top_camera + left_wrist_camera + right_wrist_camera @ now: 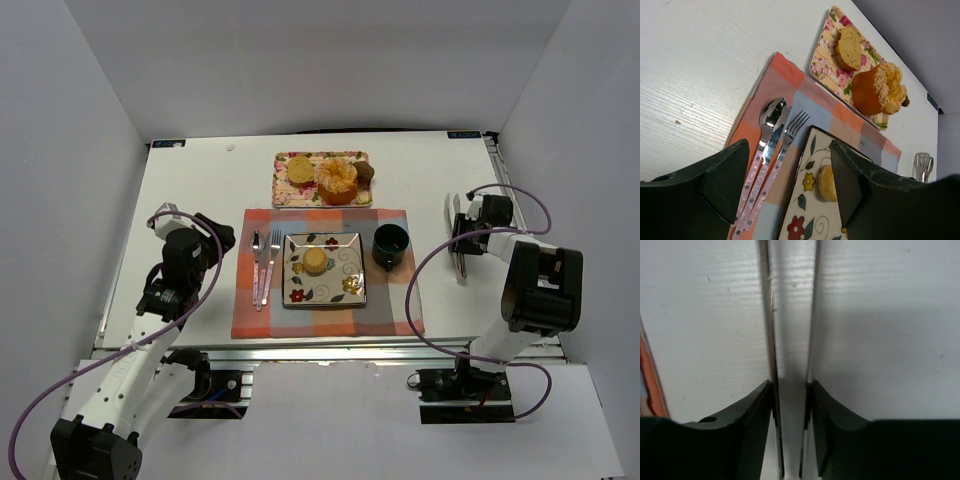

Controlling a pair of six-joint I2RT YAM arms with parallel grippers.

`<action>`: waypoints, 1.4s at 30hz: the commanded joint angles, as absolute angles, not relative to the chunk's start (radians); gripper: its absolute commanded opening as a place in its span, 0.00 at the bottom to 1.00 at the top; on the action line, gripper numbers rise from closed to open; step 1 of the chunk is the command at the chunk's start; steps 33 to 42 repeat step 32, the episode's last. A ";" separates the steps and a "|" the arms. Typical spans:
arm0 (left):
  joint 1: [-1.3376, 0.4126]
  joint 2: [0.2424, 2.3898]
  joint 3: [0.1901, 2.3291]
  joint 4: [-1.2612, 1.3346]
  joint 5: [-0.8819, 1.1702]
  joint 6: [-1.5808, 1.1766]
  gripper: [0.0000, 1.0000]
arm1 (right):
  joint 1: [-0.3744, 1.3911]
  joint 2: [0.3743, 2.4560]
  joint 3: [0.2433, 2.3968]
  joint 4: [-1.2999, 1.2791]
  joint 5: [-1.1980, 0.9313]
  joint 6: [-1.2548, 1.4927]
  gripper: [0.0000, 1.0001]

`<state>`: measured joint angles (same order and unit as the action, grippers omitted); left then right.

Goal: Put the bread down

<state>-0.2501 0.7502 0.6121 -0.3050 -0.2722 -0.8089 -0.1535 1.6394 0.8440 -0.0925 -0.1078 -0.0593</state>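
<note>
The bread [315, 261], a small golden-yellow bun, rests on the square floral plate [345, 295] in the middle of the placemat. In the left wrist view the bread [826, 182] shows on the plate [815, 160], half hidden behind the right finger. My left gripper [213, 234] hovers open and empty off the placemat's left edge; its jaws [787, 150] frame the cutlery. My right gripper [468, 240] is low over the table at the right, opening around metal tongs [455, 225]. Both tong arms [771, 330] sit pressed against the pads of the right gripper [790, 385].
A floral tray [285, 195] at the back carries a paler tan bread [300, 168], an orange ring cake [337, 180] and a brown muffin [365, 172]. A dark mug [390, 243] stands right of the plate. A spoon [257, 250] and fork [272, 255] lie on the checked placemat [250, 315].
</note>
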 commanded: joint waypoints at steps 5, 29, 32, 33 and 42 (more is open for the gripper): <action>-0.245 0.744 0.623 -0.290 -0.265 -0.805 0.76 | -0.160 1.663 0.821 -0.048 -0.118 -0.107 0.56; -0.245 0.785 0.637 -0.253 -0.245 -0.795 0.76 | -0.088 1.500 1.284 -0.307 -0.060 -0.161 0.90; -0.245 0.787 0.640 -0.255 -0.247 -0.790 0.76 | -0.029 1.493 1.327 -0.310 -0.144 -0.161 0.89; -0.245 0.787 0.640 -0.255 -0.247 -0.790 0.76 | -0.029 1.493 1.327 -0.310 -0.144 -0.161 0.89; -0.245 0.787 0.640 -0.255 -0.247 -0.790 0.76 | -0.029 1.493 1.327 -0.310 -0.144 -0.161 0.89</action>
